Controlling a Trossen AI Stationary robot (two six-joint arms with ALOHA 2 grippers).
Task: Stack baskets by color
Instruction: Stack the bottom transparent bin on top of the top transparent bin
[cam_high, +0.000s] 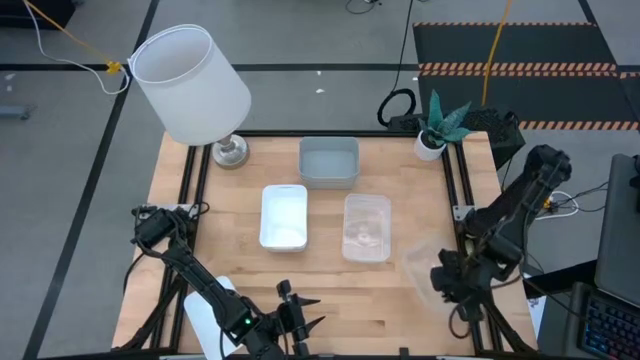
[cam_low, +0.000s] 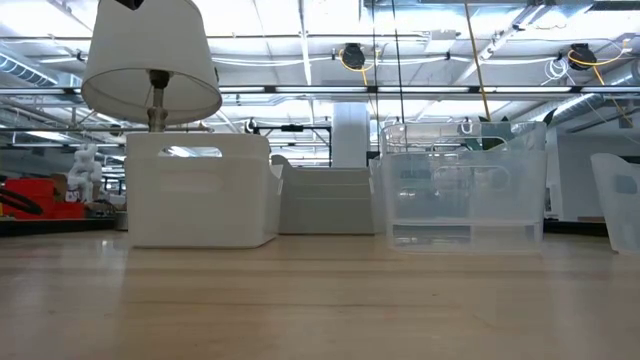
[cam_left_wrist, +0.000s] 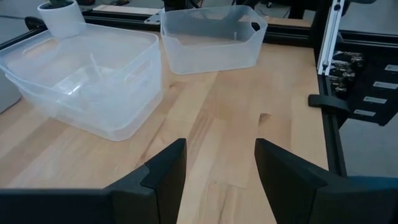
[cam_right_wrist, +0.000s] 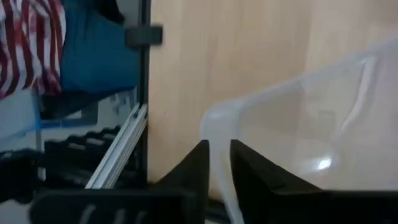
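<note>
Right gripper (cam_right_wrist: 217, 163) opens at rim of a clear basket (cam_right_wrist: 311, 118) right of the clear stack (cam_high: 366, 227); left gripper (cam_left_wrist: 219, 171) spread, empty, near the stack.

The shallow clear plastic basket (cam_right_wrist: 298, 124) at the right gripper (cam_right_wrist: 219, 163) is blurred and cut off by the wrist picture's edge. In the low view, another clear plastic bin (cam_low: 622, 200) is cropped at the border, and the tall white lampshade (cam_low: 150, 55) loses its top.

Three baskets occupy the bench (cam_high: 330, 300) centre: one (cam_high: 328, 161) at the rear, two side by side (cam_high: 284, 216) (cam_high: 366, 227) before it. A fourth basket (cam_high: 422, 262) lies by the right edge. The lamp (cam_high: 195, 88) and plant pot (cam_high: 431, 143) stand at the rear corners.
</note>
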